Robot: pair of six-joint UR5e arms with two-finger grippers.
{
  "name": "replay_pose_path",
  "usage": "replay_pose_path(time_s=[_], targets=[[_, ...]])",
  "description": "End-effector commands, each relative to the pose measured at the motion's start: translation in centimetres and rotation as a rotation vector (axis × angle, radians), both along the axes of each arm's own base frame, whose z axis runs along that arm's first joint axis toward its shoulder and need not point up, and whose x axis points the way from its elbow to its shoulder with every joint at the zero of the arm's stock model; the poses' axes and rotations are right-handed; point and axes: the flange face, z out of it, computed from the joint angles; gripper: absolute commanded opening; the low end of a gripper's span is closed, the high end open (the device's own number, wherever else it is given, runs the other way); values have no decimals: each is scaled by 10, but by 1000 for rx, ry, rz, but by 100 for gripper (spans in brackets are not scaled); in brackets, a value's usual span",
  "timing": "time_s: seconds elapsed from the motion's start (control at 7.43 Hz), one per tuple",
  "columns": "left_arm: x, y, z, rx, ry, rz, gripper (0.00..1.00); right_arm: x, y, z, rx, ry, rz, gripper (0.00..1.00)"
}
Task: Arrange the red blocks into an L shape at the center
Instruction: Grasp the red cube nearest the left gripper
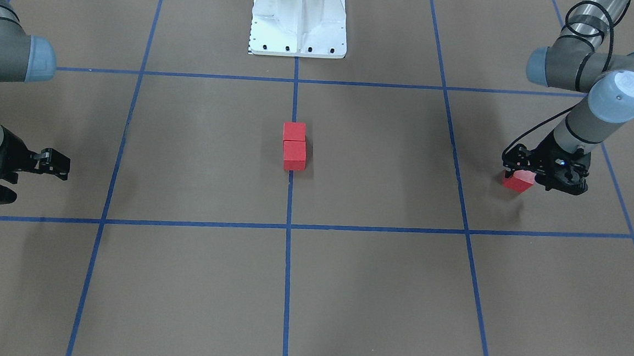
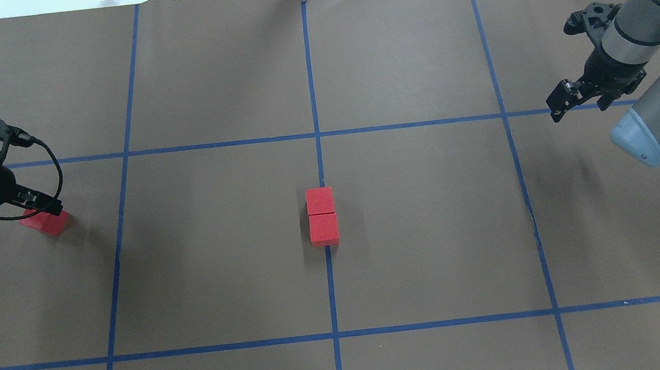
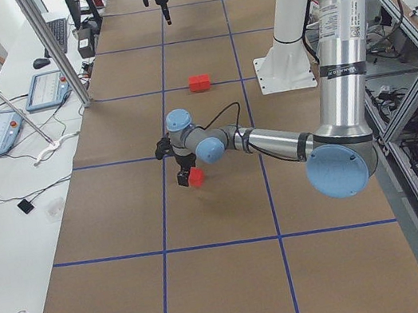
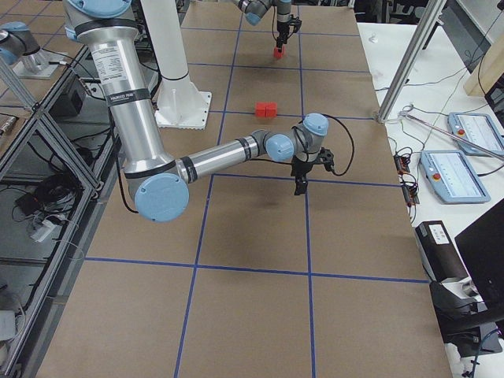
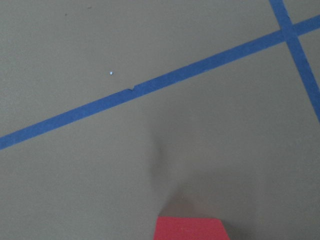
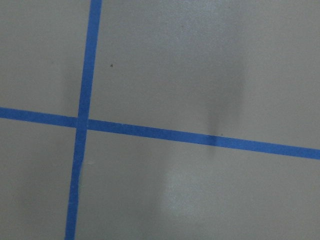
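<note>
In the front view, a pair (image 1: 294,146) of red blocks sits touching, end to end on the middle line (image 1: 295,99), a little out from the white pedestal (image 1: 299,23). The third block (image 1: 516,183) is well apart at the view's right, tilted, under the open tips of the left gripper (image 1: 523,174). The right gripper (image 1: 53,163) hangs at the view's left with its fingers apart and nothing between them.

From overhead, the pair lies along the middle line, one block beyond the other. The third block is at the far left, past the next tape line, under the left gripper. The right gripper is at the far right, over a cross line.

From the left side, the near arm's gripper points down with the third block under its open tips, and the pair lies farther off beside the pedestal.

From the right side, the near arm's gripper points down, empty.

The left wrist view shows the third block's upper part at the bottom edge, and blue tape slanting across the brown floor (image 5: 100,190).

The right wrist view shows only floor and two crossing tape lines.
</note>
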Motion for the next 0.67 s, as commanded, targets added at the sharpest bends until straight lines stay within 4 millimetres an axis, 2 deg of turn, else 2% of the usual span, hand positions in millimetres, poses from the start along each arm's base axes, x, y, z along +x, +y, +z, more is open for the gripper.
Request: replay_pose_path(time_s=[0.0,0.13,0.27,0.4,0.54], targets=[[4,-2,2,-11,-1,-5,96,0,0,-1,2,0,1,100],[4,-3,0,-18,1,-15,91,0,1,-2,2,-2,0,100],[4,-3,0,-32,4,-31,77,0,0,-1,1,-1,0,100],[4,-3,-1,-35,5,-35,72,1,1,0,0,1,1,100],[4,-3,-1,-37,4,-37,71,1,1,0,0,1,1,100]])
